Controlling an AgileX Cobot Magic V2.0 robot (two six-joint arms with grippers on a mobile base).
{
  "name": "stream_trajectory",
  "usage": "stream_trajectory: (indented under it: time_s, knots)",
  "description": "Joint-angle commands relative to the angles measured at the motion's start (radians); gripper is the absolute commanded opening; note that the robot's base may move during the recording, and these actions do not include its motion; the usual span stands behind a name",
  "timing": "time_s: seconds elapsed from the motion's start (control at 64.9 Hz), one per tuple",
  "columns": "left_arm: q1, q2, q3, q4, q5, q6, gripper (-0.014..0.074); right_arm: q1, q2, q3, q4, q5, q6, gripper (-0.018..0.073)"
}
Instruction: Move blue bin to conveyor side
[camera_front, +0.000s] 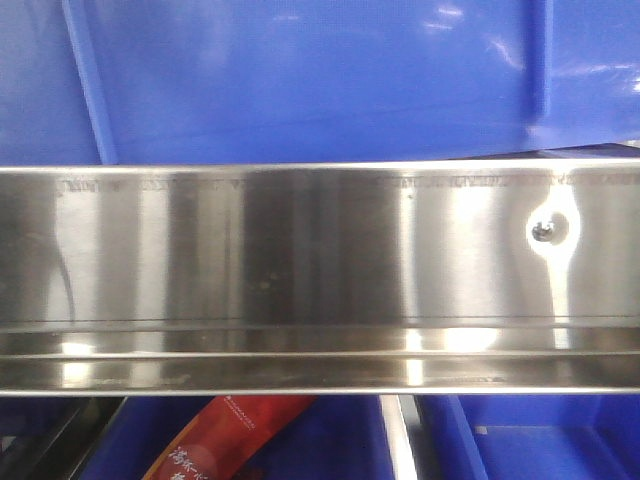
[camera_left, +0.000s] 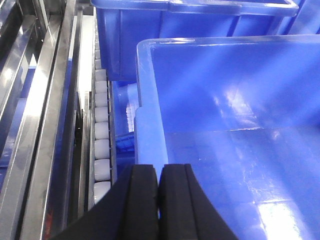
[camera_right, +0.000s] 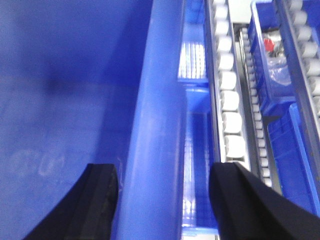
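Note:
The blue bin (camera_front: 300, 80) fills the top of the front view with its glossy side wall and vertical ribs. In the left wrist view its open inside (camera_left: 225, 125) lies to the right. My left gripper (camera_left: 159, 172) is shut on its left rim, with only a sliver of blue between the black fingers (camera_left: 140, 200). In the right wrist view my right gripper (camera_right: 162, 170) is open and straddles the bin's thick right rim (camera_right: 155, 125), one finger inside the bin (camera_right: 60, 75) and one outside. The conveyor is out of view.
A stainless-steel rail (camera_front: 300, 260) crosses the front view below the bin. White roller tracks (camera_left: 101, 130) (camera_right: 230, 95) run beside both rims. Another blue bin (camera_left: 190, 20) stands behind. Narrower blue bins (camera_right: 272, 70) hold items at the right. A red package (camera_front: 225, 445) lies below the rail.

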Motion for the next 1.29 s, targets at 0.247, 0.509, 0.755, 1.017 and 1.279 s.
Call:
stream_trajectory:
  time_s: [0.247, 0.509, 0.755, 1.017, 1.279]
  knots:
    - [-0.003, 0.000, -0.006, -0.003, 0.051, -0.006, -0.0014, 0.000, 0.020, 0.001, -0.005, -0.013, -0.006, 0.0297]
    - [-0.003, 0.000, -0.005, -0.003, 0.048, -0.006, -0.0014, 0.000, 0.020, 0.001, -0.005, -0.013, -0.006, 0.0297]
    - [-0.003, 0.000, -0.005, -0.003, 0.048, -0.006, -0.0014, 0.000, 0.020, -0.049, -0.004, -0.013, -0.006, 0.0297]
    - [-0.003, 0.000, -0.005, -0.003, 0.048, -0.006, -0.0014, 0.000, 0.020, -0.046, -0.002, -0.013, 0.015, 0.0297]
    - [-0.003, 0.000, -0.005, -0.003, 0.048, -0.006, -0.0014, 0.000, 0.022, -0.035, 0.001, -0.013, 0.027, 0.0297]
